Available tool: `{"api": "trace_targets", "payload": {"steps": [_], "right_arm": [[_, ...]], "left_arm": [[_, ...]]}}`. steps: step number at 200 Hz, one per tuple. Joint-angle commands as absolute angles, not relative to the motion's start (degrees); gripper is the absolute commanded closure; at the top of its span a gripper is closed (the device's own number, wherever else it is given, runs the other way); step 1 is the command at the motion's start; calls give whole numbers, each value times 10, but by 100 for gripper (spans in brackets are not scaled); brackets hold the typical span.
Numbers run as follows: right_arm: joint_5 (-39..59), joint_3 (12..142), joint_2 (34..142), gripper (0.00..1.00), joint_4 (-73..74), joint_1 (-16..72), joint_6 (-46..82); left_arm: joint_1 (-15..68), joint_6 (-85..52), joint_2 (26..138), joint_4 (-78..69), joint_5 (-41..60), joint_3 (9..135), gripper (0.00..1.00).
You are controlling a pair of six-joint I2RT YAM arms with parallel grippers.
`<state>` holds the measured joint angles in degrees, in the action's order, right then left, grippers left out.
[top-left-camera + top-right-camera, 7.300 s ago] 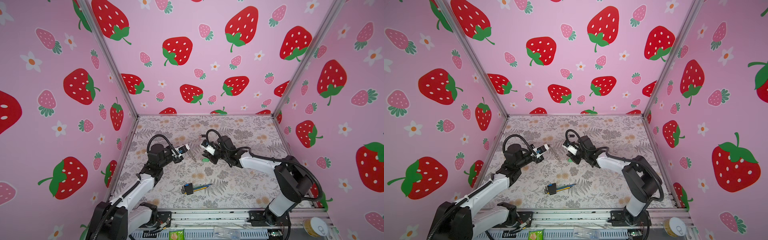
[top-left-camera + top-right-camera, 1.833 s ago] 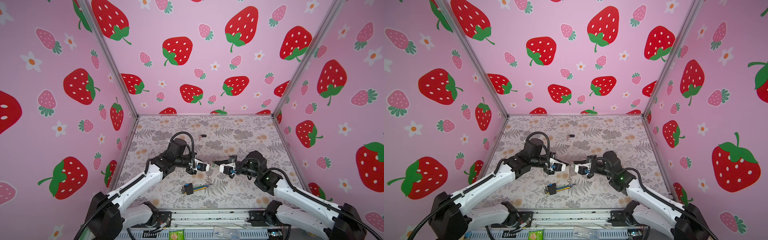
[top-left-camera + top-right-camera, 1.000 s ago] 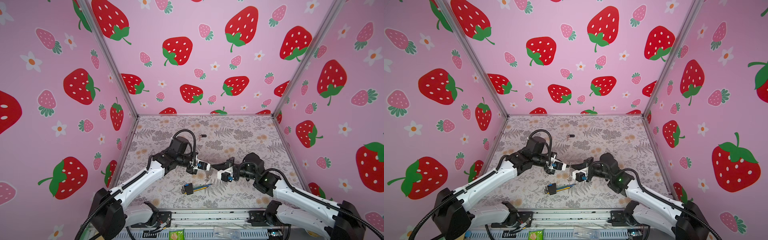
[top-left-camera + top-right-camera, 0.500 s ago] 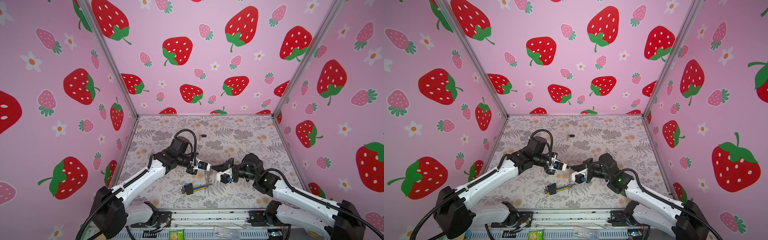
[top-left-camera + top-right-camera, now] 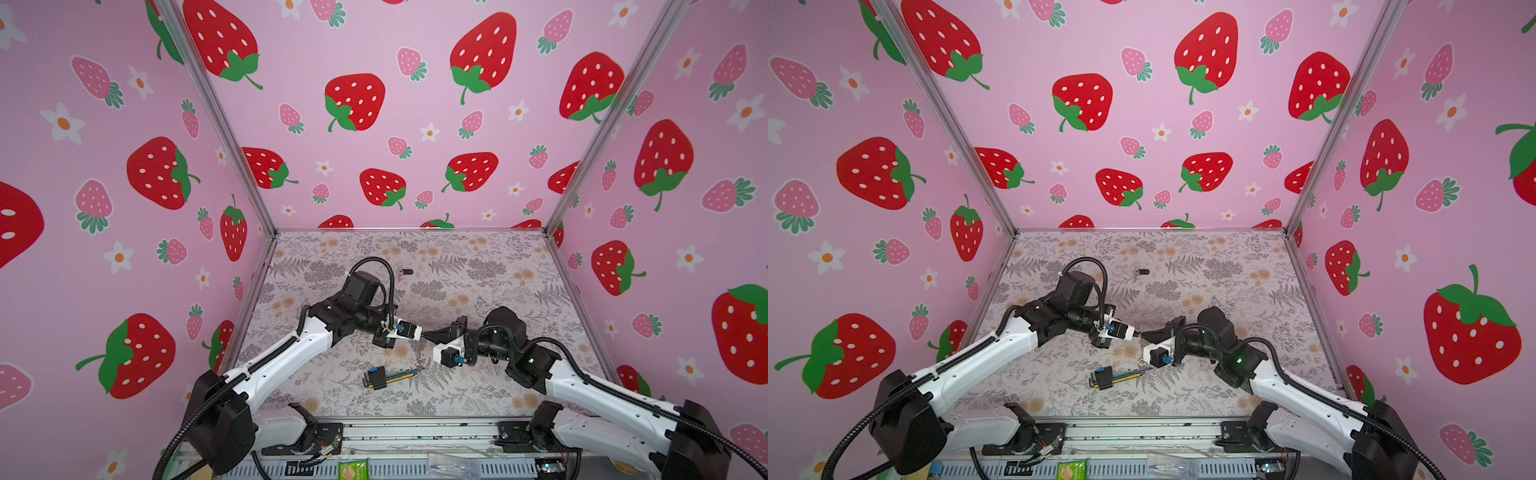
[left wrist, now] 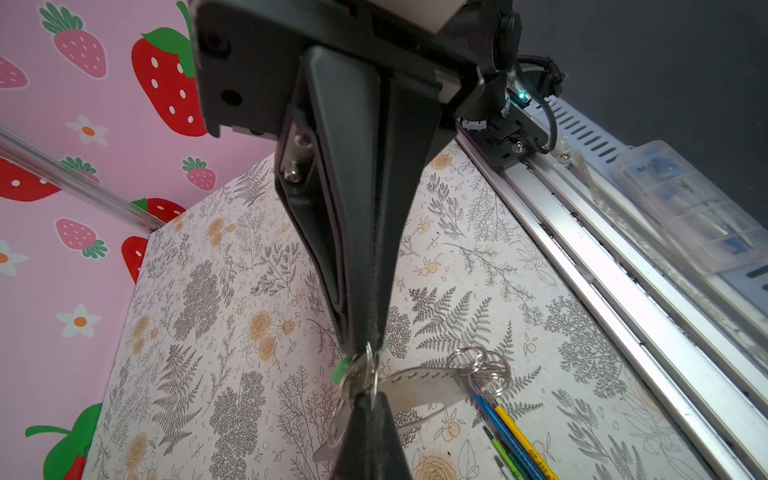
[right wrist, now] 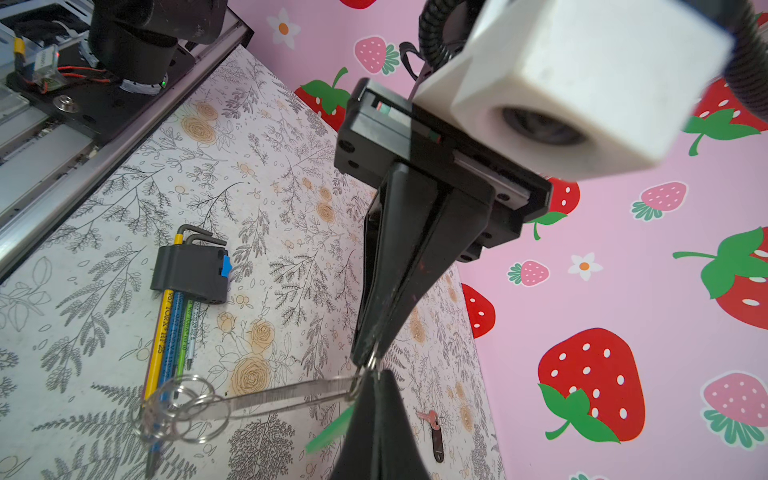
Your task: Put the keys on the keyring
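Note:
My left gripper and right gripper meet tip to tip above the middle of the table, both shut. Between the tips sit a small silvery ring and the key with the green tag, which lies at the right gripper's tip. The keyring's flat strap hangs from that ring at the left gripper's tip, with more rings at its free end. The key with the black tag lies on the table at the back.
A bundle of coloured hex wrenches in a black-and-blue holder lies on the table just below the hanging strap. Pink strawberry walls close in three sides. A metal rail runs along the front edge.
The left gripper has come right until its tip meets the right gripper's. Over the last half second both arms have hardly moved. The strap still hangs between them.

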<state>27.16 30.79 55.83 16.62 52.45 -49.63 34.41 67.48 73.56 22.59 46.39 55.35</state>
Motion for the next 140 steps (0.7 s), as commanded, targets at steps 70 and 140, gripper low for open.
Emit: {"api": "trace_targets", "payload": {"steps": [70, 140], "right_arm": [[271, 311, 547, 100, 153, 531, -525], [240, 303, 537, 100, 145, 545, -556]], "left_arm": [[347, 664, 745, 254, 494, 591, 100], [339, 639, 750, 260, 509, 597, 100]]}}
